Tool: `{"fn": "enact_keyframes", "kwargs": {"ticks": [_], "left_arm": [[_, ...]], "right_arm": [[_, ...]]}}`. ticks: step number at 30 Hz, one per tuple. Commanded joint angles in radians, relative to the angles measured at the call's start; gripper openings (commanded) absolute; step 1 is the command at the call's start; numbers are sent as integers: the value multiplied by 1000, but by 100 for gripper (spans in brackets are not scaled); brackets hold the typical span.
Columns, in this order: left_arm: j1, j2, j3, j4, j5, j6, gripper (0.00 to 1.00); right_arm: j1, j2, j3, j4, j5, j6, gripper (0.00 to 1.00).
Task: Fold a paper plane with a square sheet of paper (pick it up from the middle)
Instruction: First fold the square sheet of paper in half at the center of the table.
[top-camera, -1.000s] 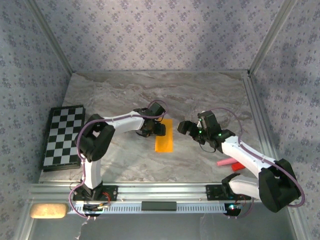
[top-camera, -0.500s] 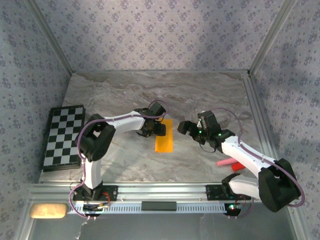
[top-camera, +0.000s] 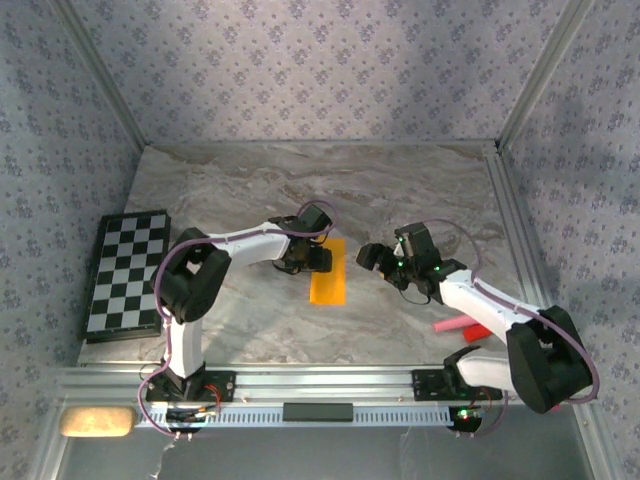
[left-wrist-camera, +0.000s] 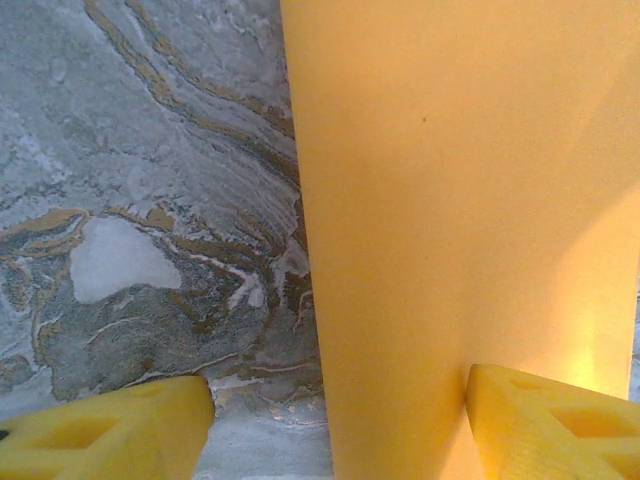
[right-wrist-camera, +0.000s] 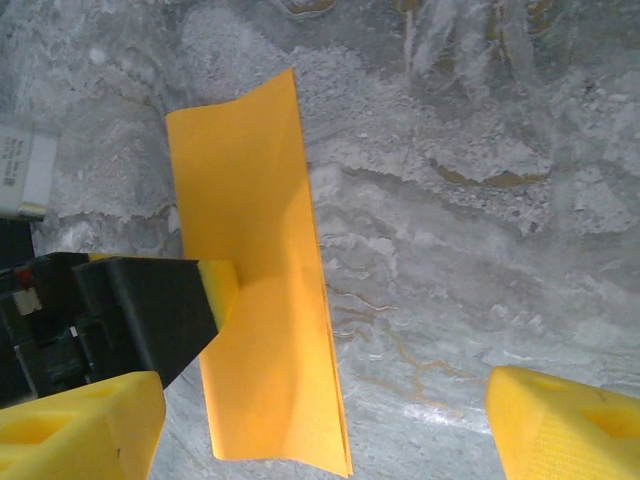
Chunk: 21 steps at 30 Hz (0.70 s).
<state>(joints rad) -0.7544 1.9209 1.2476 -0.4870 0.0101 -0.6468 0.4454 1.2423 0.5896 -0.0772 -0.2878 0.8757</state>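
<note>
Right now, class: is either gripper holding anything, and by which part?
Nothing is held. The left gripper stands open astride the sheet of paper's left edge, one pad over it; the right gripper is open, beside the sheet.

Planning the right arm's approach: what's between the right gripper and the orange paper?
Bare marble table, in the top view, between right gripper and orange paper.

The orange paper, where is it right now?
In the top view the orange paper lies in the middle of the table, the left gripper at its left edge and the right gripper just off its right side.
</note>
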Motion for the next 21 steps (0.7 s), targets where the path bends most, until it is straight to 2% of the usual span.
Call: {"fn": "enact_keyframes", "kwargs": {"ticks": [1,4,11,21], "left_arm": [[6,96,-24,20,-16,7,71],[7,105,-24,20,-10,-11,71],[7,109,-27,28,-1,-18,71],[7,115,-16,25,-6,-21,71]], "right_arm": [[-9,7,-12,22,-22,18,83],[-10,9,-17,41,-40,20,79],[-33,57,-35,115,-120,40,63],[-26,94,-29,126,-126,44,61]]}}
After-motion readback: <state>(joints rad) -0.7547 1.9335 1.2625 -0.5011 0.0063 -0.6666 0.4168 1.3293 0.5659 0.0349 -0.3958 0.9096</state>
